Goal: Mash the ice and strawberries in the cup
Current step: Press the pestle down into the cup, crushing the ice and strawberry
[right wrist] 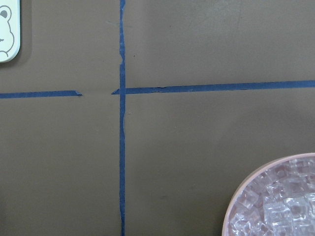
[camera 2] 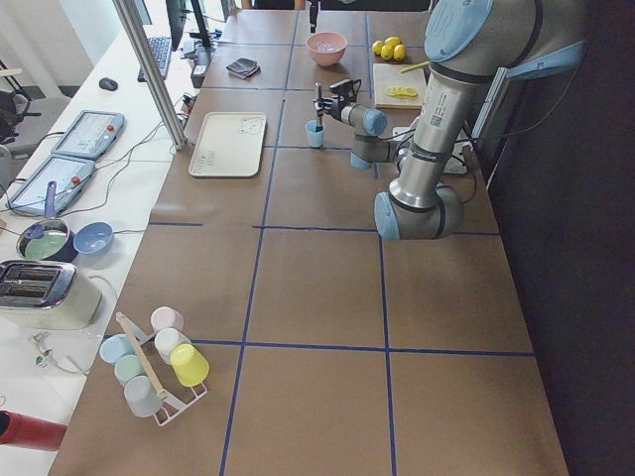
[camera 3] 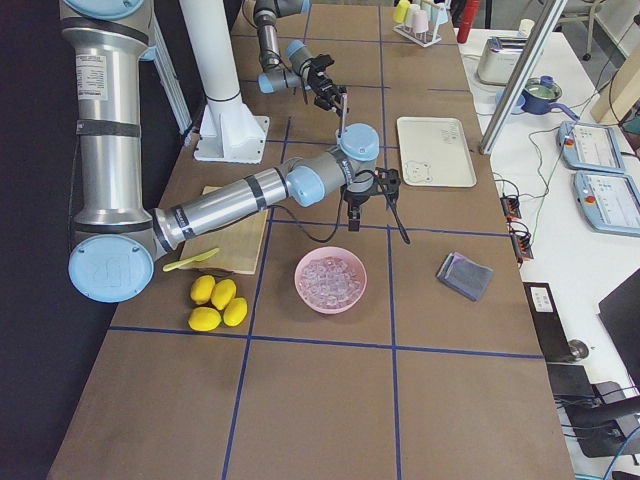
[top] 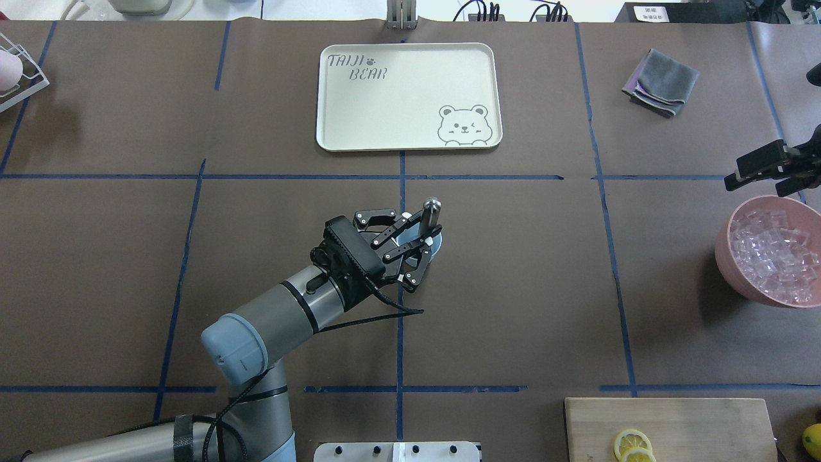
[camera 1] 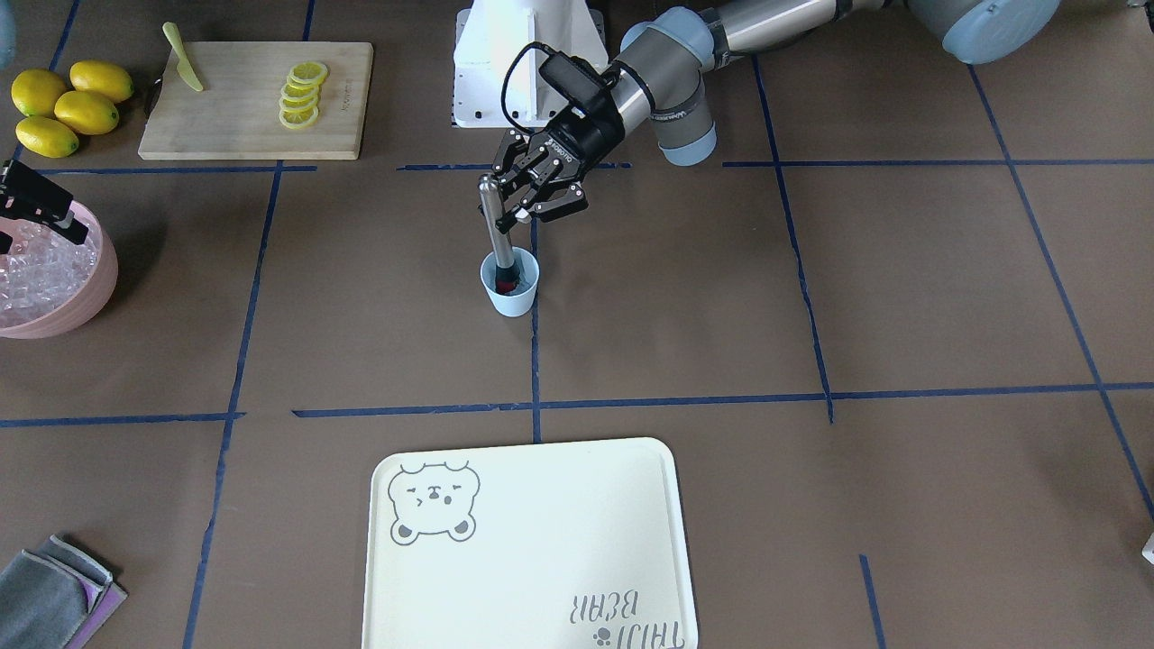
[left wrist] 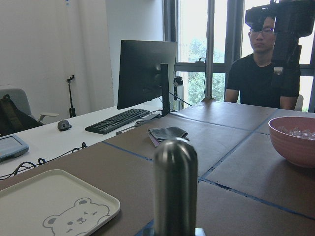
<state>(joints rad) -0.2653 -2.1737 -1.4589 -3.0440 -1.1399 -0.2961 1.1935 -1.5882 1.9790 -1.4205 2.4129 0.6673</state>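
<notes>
The light blue cup (camera 1: pixel 511 290) stands near the table's middle. Something red, the strawberry (camera 1: pixel 508 287), shows inside it. I cannot make out ice in the cup. My left gripper (camera 1: pixel 514 209) is shut on a steel muddler (camera 1: pixel 493 221) that stands almost upright with its lower end in the cup. From overhead the left gripper (top: pixel 424 236) hides most of the cup (top: pixel 438 244). The ice (top: pixel 776 253) fills the pink bowl (top: pixel 728 256). My right gripper (top: pixel 770 168) hangs open and empty over the bowl's far rim.
A cutting board (camera 1: pixel 257 117) with lemon slices (camera 1: pixel 302 95) and a yellow knife (camera 1: pixel 183 70) lies by the robot's base, with whole lemons (camera 1: pixel 63 108) beside it. A cream bear tray (camera 1: pixel 527 550) and a grey cloth (camera 1: pixel 54 599) lie on the operators' side.
</notes>
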